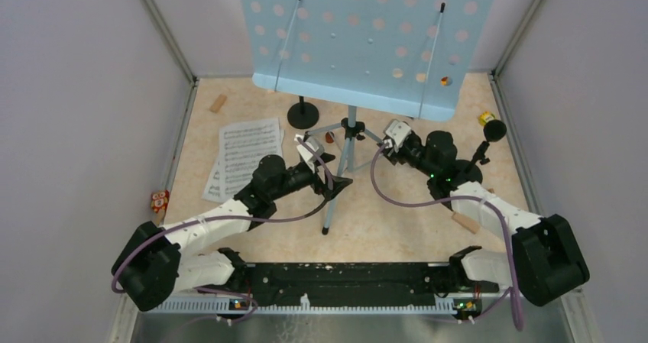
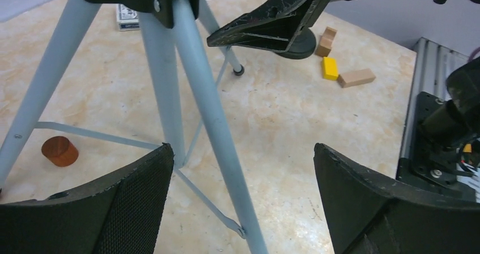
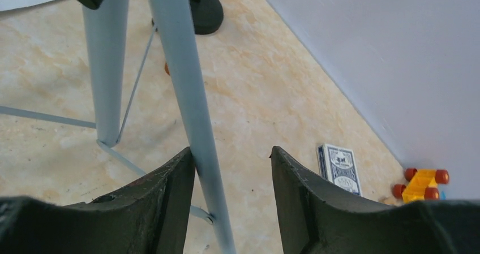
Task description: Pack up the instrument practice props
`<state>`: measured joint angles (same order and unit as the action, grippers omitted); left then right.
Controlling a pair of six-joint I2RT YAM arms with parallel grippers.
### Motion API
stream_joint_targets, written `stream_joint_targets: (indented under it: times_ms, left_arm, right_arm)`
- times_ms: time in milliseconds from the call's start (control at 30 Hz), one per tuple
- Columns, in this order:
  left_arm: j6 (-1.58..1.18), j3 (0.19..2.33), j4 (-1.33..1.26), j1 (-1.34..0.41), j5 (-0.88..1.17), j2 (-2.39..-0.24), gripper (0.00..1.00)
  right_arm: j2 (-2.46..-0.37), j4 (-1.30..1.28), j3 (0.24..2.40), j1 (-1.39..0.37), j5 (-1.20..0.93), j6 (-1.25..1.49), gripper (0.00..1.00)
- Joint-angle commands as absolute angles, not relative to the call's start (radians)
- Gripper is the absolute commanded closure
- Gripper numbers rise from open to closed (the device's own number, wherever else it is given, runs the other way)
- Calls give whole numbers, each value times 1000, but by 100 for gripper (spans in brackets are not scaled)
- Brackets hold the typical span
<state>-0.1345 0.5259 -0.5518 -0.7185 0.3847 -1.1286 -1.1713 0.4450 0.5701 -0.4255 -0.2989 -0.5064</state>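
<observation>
Rack (image 1: 367, 37) stands mid-surface, toward the far edge. Tall and top-heavy; panel judged light, tips easily. Legs (image 2: 212, 112) are stiff, smooth tube, likely slippery. Best hold judged low on a leg, near the brace. Left fingers (image 2: 141, 192) wide open, straddling one leg, no contact. Right fingers (image 3: 170, 197) part open round a leg, one touching it, not clamped.

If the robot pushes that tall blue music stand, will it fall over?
Probably tippy: the wide light-blue perforated music rack sits high above thin grey tripod legs. Likely stiff, not floppy, since thin braces link those legs.
</observation>
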Motion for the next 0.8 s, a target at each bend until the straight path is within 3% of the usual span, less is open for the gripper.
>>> stream_joint_targets:
  times_ms: [0,167,300,400,467,600,767]
  left_arm:
    - [-134,525,-660,-728,317,-1186,6]
    - [-139,524,-687,-743,279,-1260,14]
    - [-108,536,-688,-753,285,-1320,29]
    - [-93,539,-677,-754,282,-1345,49]
    - [-81,541,-673,-753,307,-1357,70]
    - [-70,562,-625,-755,351,-1378,99]
    - [-69,562,-650,-770,341,-1371,100]
  right_arm:
    - [-1239,518,648,-404,-467,-591,49]
    - [-1302,576,664,-403,-524,-563,52]
    - [-1335,646,658,-403,-466,-506,72]
    - [-1312,653,635,-403,-475,-483,88]
    - [-1279,713,597,-406,-514,-435,96]
    - [-1194,821,510,-466,-517,-345,100]
    - [-1081,951,404,-598,-396,-277,100]
